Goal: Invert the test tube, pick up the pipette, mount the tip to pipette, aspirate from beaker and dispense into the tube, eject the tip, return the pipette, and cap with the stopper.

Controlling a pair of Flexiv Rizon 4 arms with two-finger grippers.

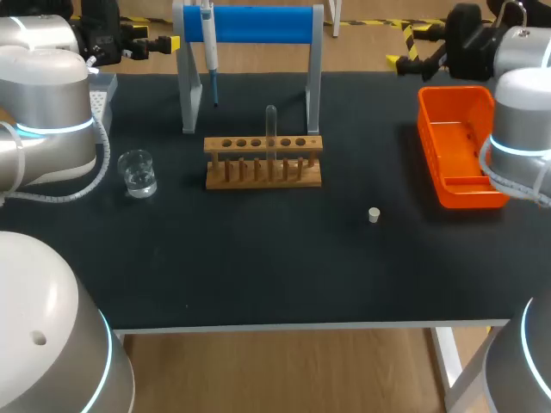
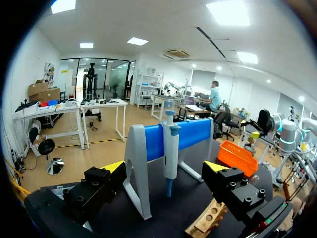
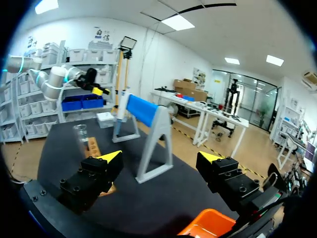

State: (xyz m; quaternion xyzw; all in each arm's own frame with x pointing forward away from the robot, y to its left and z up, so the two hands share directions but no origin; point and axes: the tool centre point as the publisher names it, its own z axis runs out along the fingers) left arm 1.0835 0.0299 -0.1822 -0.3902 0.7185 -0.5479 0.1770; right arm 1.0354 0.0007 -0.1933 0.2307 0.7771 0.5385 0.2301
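A clear test tube (image 1: 271, 131) stands in the wooden rack (image 1: 263, 163) at mid-table. The pipette (image 1: 209, 47) hangs from the blue-barred stand (image 1: 254, 24) behind it. A glass beaker (image 1: 137, 173) with liquid sits left of the rack. A small pale stopper (image 1: 374, 215) lies to the rack's right. My left gripper (image 1: 168, 41) hovers open at the back left. In its wrist view the left gripper (image 2: 166, 167) faces the pipette (image 2: 171, 151), apart from it. My right gripper (image 1: 403, 53) is open above the back right, and in the right wrist view this gripper (image 3: 160, 157) is empty.
An orange bin (image 1: 461, 146) stands at the right side, under my right arm. A pale tip box (image 1: 101, 90) sits at the far left, partly hidden by my left arm. Bare dark tabletop (image 1: 275, 267) stretches in front of the rack.
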